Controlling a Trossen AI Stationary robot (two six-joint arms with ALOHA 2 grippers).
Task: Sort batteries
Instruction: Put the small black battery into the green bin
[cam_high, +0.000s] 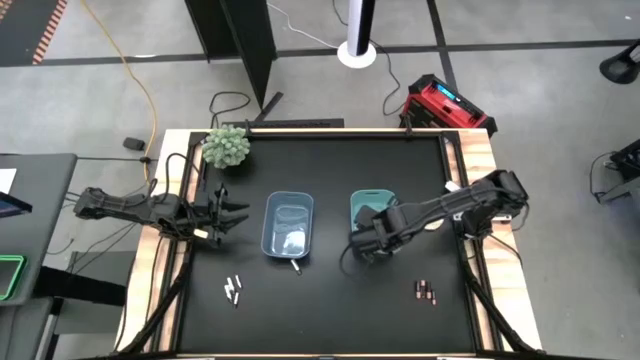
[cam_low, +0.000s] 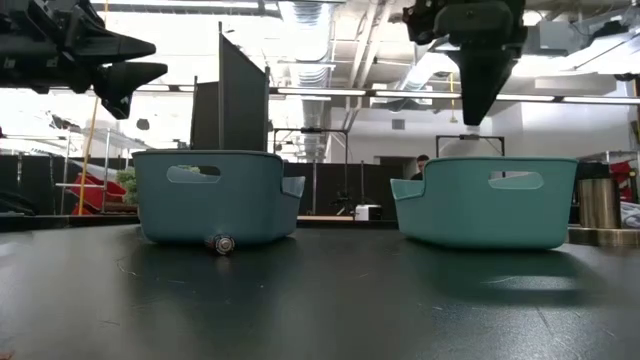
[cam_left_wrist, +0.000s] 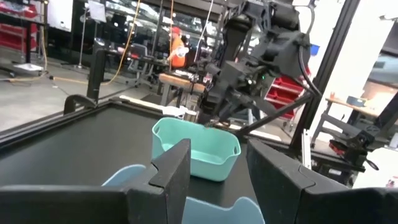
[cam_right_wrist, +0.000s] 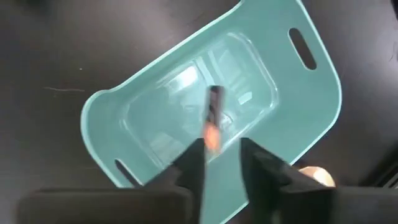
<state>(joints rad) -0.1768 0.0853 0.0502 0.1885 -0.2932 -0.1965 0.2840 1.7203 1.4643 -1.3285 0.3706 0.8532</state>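
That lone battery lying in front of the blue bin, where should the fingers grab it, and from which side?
Probably mid-length, from straight above. The battery lies flat with one end by the blue bin wall, so the fingers should close across its round sides, not its ends.

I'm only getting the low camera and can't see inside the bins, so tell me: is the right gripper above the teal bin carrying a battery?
Observer: The right gripper has its fingers apart over the teal bin. A dark battery with a coppery end shows just past the fingertips, over the bin's floor.
Operator: Any batteries left on the table?
Observer: Yes. Whitish batteries lie near the front on the left arm's side, dark batteries on the right arm's side.
Operator: And the left gripper?
Observer: The left gripper is open and empty, beside the blue bin.
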